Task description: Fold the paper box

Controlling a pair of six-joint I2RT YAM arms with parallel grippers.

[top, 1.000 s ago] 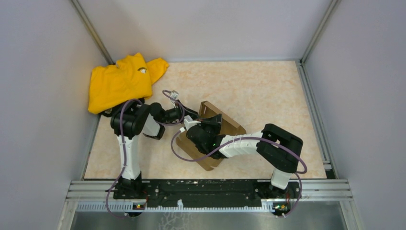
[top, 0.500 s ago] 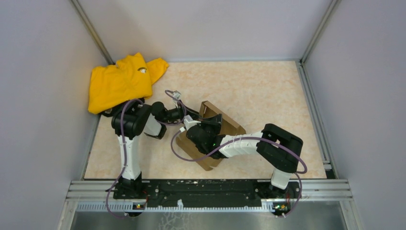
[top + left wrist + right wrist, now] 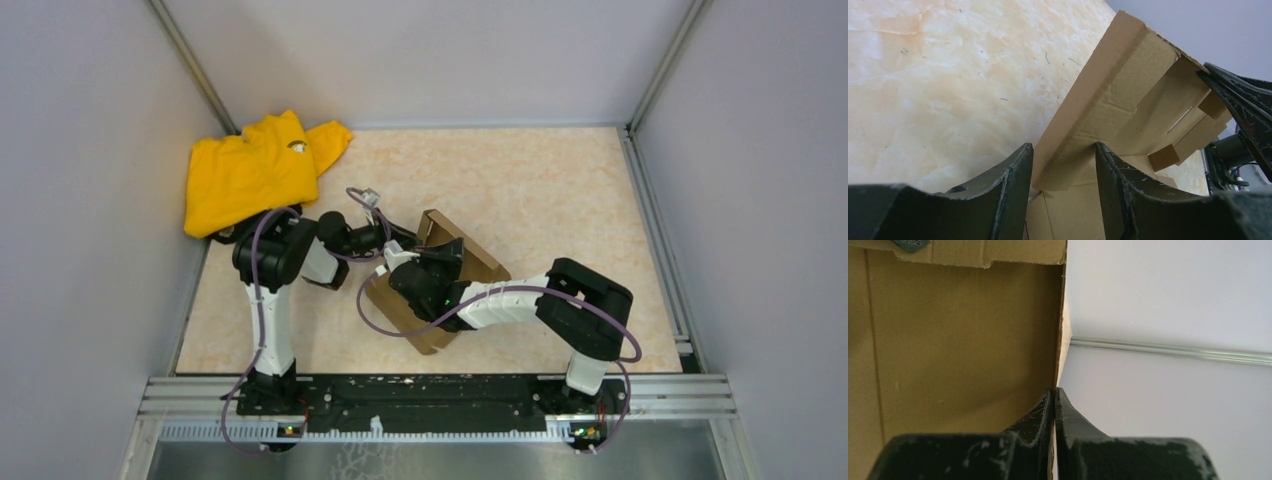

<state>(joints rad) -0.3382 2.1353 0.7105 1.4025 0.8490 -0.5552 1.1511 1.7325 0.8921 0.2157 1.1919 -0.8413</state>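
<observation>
The brown paper box (image 3: 482, 264) lies half-formed in the middle of the table, with its far-right wall standing up. My left gripper (image 3: 403, 241) is at the box's left corner. In the left wrist view it (image 3: 1063, 150) is open, and the raised side flap of the box (image 3: 1128, 95) stands between its fingers with gaps on both sides. My right gripper (image 3: 438, 264) reaches over the box from the right. In the right wrist view it (image 3: 1054, 390) is shut on the thin edge of an upright box wall (image 3: 958, 330).
A yellow garment (image 3: 250, 170) lies bunched in the far-left corner. Grey walls enclose the table on three sides, with metal rails at the right edge (image 3: 655, 240) and near edge.
My left gripper has moved a little to the right, closer onto the box's raised flap. The box has shifted slightly to the left. The right gripper has kept its grip.
</observation>
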